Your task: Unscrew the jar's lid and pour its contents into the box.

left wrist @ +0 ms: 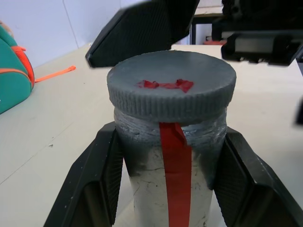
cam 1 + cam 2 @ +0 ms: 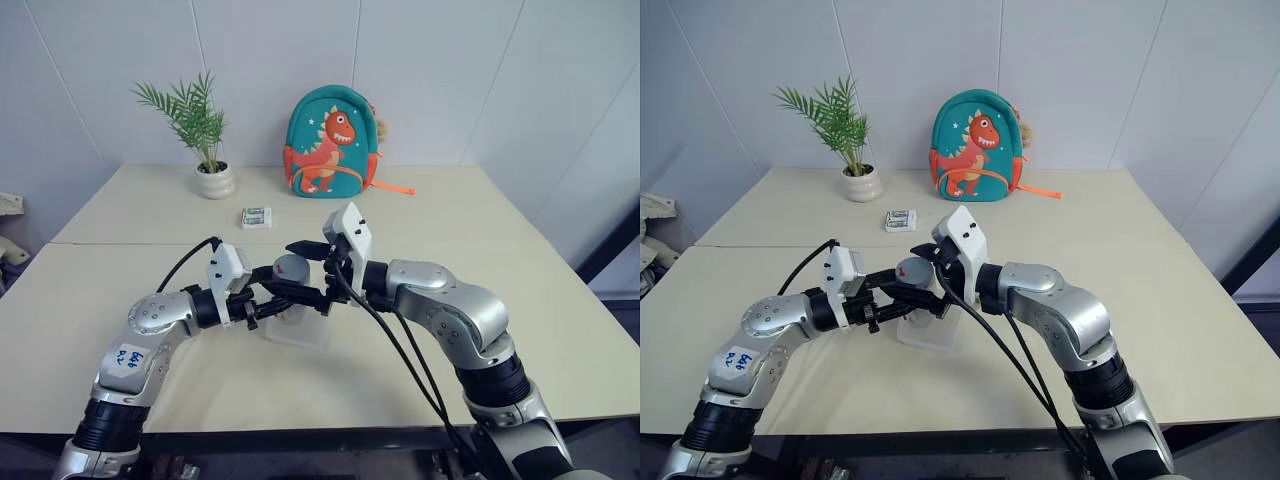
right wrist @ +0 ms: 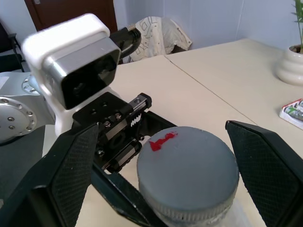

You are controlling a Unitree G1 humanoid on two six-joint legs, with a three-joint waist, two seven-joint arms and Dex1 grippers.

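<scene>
Left end effector (image 1: 165, 184) clamped on jar (image 1: 168, 189); right end effector (image 3: 165, 175) apart, 2 fingers (image 3: 71, 175) flanking lid (image 3: 188, 172), above box (image 2: 297, 330).

We counted one jar (image 1: 165, 189), capped by one grey lid (image 1: 171, 85), raised just above one clear box (image 2: 297, 330) on the table (image 2: 520, 300). Two grippers met at that jar: the left gripper (image 1: 165, 184) and the right gripper (image 3: 161, 161). Beyond the box stood one potted plant (image 2: 205, 140), one dinosaur backpack (image 2: 330, 140) and one small packet (image 2: 257, 217).
</scene>
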